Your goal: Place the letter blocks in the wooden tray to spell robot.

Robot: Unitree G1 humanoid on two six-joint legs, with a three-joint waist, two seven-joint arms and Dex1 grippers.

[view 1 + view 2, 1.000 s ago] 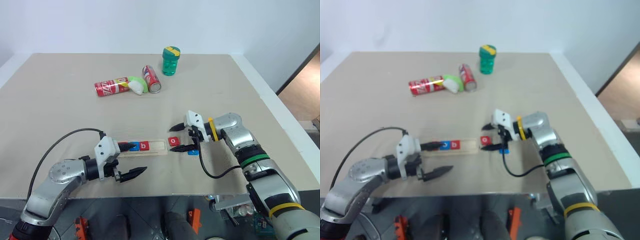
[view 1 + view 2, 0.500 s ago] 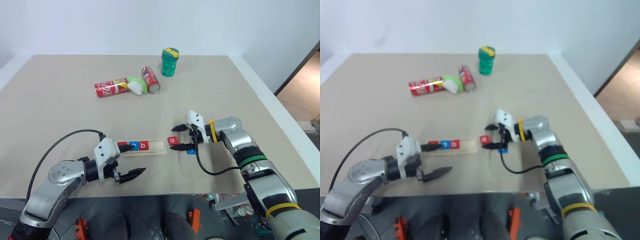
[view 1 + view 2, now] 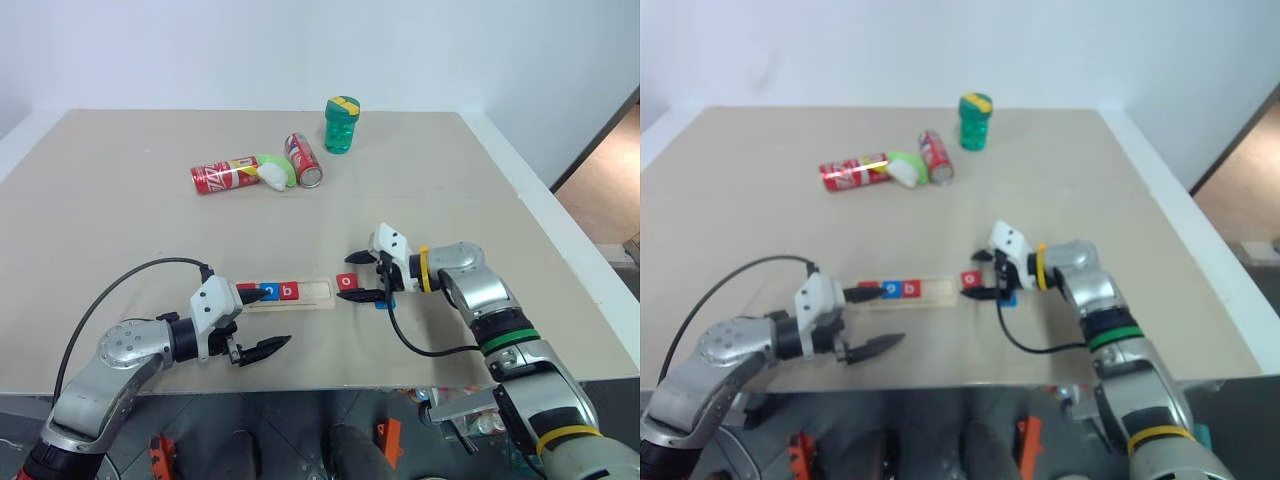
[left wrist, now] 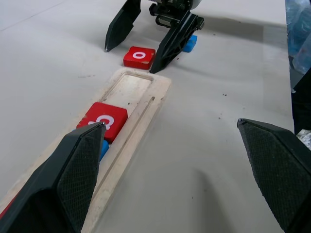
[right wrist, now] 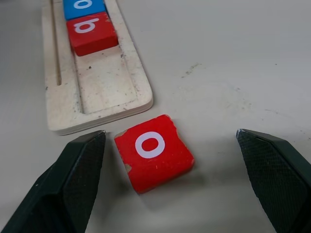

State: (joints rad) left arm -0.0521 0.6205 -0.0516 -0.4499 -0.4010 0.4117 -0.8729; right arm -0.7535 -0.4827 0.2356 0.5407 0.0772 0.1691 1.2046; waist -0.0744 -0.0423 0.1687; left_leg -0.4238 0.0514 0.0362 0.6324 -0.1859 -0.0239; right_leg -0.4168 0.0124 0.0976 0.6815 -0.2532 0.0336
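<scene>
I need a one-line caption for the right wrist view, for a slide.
Open right gripper straddling the red o block on the table, beside the wooden tray's empty end.

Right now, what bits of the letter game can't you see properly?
- The blue block beside the right gripper: its letter is hidden behind a finger in the left wrist view, and too small in the head views.
- The first block in the wooden tray: the left gripper covers it, so its letter can't be read.
- The writing on the soda cans is too small to read.
</scene>
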